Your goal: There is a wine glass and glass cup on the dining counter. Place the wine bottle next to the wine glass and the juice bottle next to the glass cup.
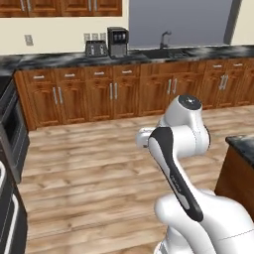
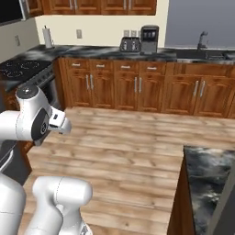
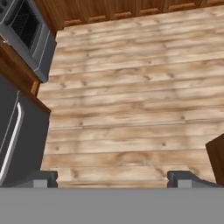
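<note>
Gripper spread wide and holding nothing, looking down at bare wood floor, with the oven up and to its left. One dining counter corner sits off to the arm's right; no bottles or glasses on the part that shows, count zero. Both bottles would likely be rigid, smooth and weighty, so grip mid-body; the glassware nearby will be fragile.

Pale wood-plank floor, reddish-brown cabinets, black-and-grey marbled dining counter, black toaster.
</note>
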